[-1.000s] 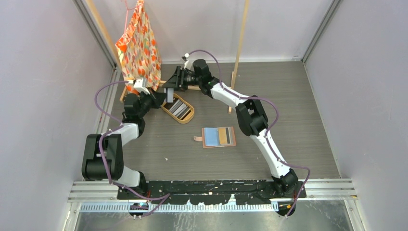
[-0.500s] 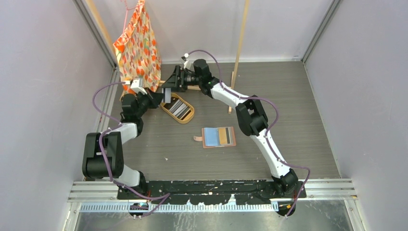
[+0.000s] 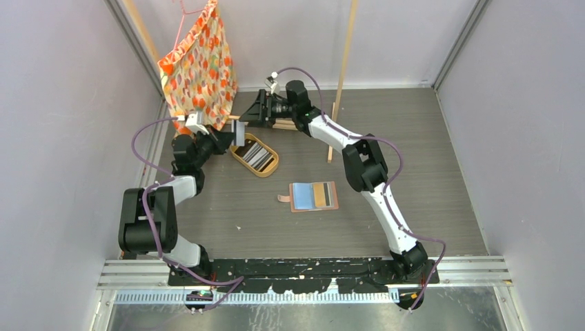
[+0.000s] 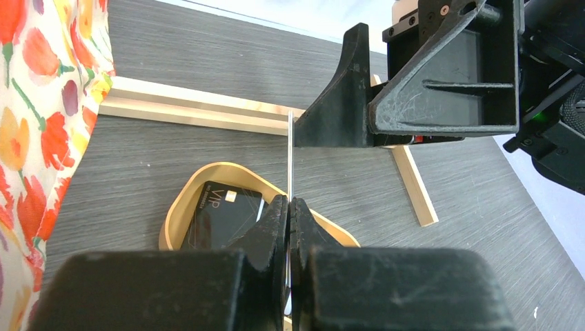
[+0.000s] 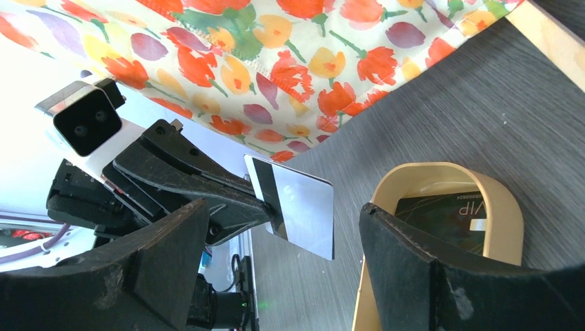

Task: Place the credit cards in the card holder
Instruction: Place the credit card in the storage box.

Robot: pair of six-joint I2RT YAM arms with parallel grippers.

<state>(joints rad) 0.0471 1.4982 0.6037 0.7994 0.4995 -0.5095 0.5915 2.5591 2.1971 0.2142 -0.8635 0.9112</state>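
Upper left of the overhead view: the left gripper (image 4: 290, 214) is clamped tight on a silver card (image 5: 298, 210), held on edge over the oval tray (image 5: 431, 171). The right gripper (image 3: 247, 114) faces it just beside, fingers spread wide, holding nothing. More cards (image 3: 256, 156) lie in the tray, a black one (image 4: 224, 215) among them. The card holder (image 3: 314, 196) lies open mid-table (image 3: 428, 172), well apart from both grippers.

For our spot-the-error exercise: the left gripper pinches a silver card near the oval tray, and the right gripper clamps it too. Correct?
No. The left gripper pinches the silver card near the oval tray, but the right gripper is open, its jaws wide either side of the card; the right wrist view shows it.
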